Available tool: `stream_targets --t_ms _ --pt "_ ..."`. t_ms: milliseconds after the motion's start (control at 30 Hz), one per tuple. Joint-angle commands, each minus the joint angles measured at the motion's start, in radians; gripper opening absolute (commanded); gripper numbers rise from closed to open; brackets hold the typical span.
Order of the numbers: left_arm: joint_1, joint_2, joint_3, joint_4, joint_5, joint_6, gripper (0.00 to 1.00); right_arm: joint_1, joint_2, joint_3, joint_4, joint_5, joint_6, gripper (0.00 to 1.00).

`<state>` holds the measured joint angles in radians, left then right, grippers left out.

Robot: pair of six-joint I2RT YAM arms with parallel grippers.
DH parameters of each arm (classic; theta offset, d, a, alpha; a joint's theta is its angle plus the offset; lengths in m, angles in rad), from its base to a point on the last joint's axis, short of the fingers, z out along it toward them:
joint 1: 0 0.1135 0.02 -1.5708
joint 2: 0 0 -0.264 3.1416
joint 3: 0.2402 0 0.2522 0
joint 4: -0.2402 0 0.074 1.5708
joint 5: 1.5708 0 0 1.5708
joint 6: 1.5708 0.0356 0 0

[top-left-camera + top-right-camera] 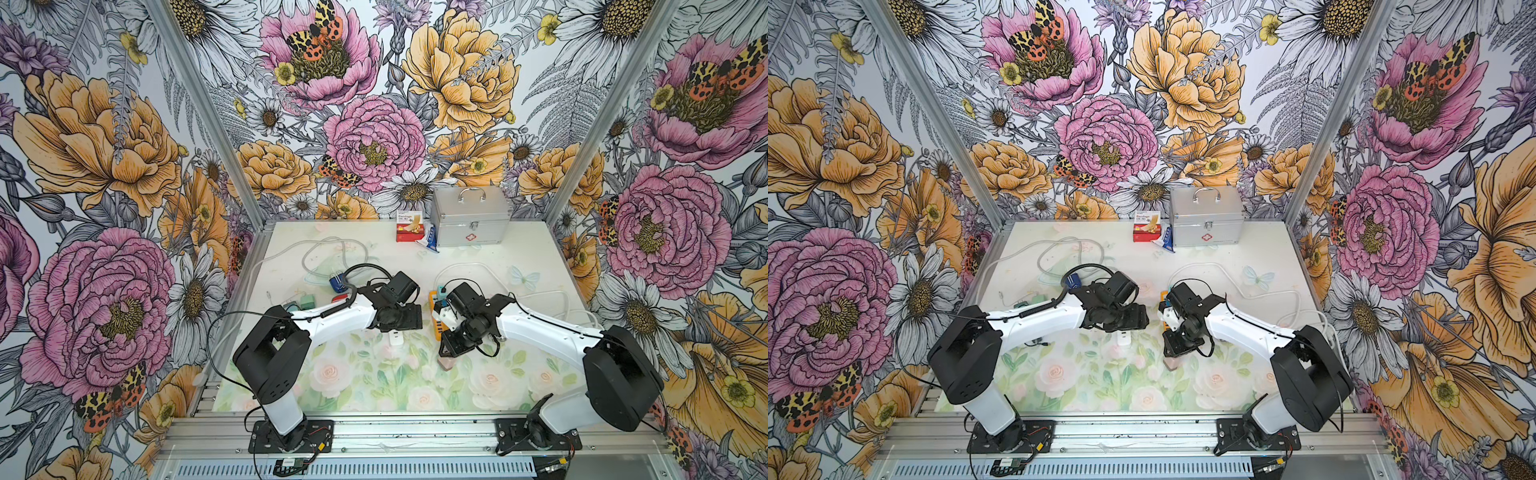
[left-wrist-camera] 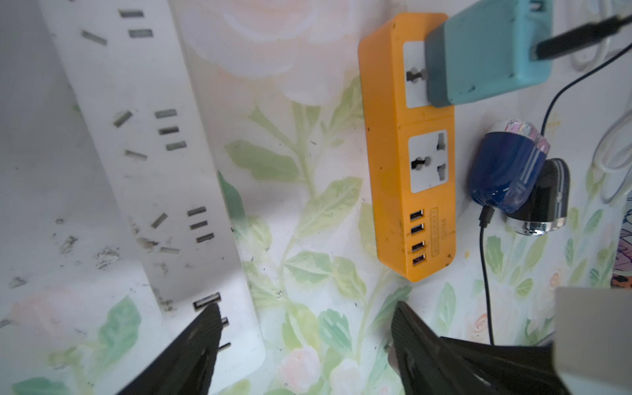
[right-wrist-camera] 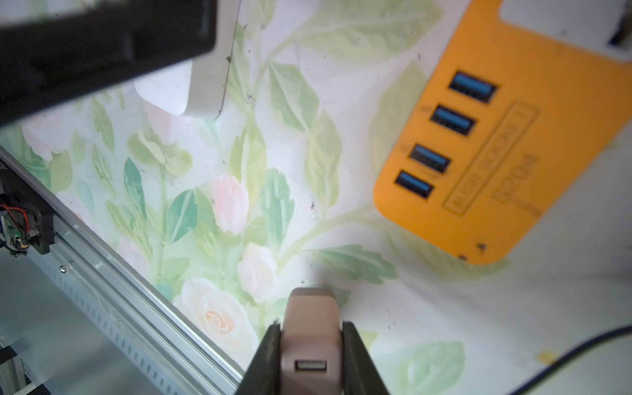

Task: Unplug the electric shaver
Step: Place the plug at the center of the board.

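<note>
One risk: uneven release tips pink rounded plastic USB charger block point(image 3: 309, 338) clamped in right pincer point(image 3: 311, 325); left pincer point(image 2: 306, 306) gapes wide, empty.

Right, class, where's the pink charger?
The charger is clamped in the right gripper in the right wrist view, near the USB end of the orange strip.
</note>
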<state>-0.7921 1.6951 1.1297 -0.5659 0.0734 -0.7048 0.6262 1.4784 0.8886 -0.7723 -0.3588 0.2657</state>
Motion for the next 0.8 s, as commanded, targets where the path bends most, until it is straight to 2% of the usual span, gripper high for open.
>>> stream_targets --t_ms 0,133,300,467,633,767 --pt "0.013 -0.03 0.038 -0.032 -0.016 0.052 0.79 0.01 0.028 0.024 -0.002 0.074 0.017 0.36" --pt "0.017 -0.023 0.061 -0.049 -0.02 0.075 0.79 0.018 0.029 0.04 -0.002 0.116 0.06 0.47" --pt "0.025 -0.017 0.083 -0.059 -0.014 0.102 0.79 0.021 0.026 0.064 -0.003 0.142 0.101 0.54" --pt "0.024 -0.018 0.105 -0.071 -0.016 0.144 0.79 0.021 -0.04 0.091 -0.004 0.209 0.14 0.63" --pt "0.025 -0.022 0.123 -0.069 -0.015 0.193 0.79 -0.01 -0.129 0.108 -0.01 0.336 0.275 0.65" --pt "0.025 -0.025 0.141 -0.068 -0.017 0.232 0.79 -0.09 -0.154 0.091 -0.039 0.419 0.431 0.63"
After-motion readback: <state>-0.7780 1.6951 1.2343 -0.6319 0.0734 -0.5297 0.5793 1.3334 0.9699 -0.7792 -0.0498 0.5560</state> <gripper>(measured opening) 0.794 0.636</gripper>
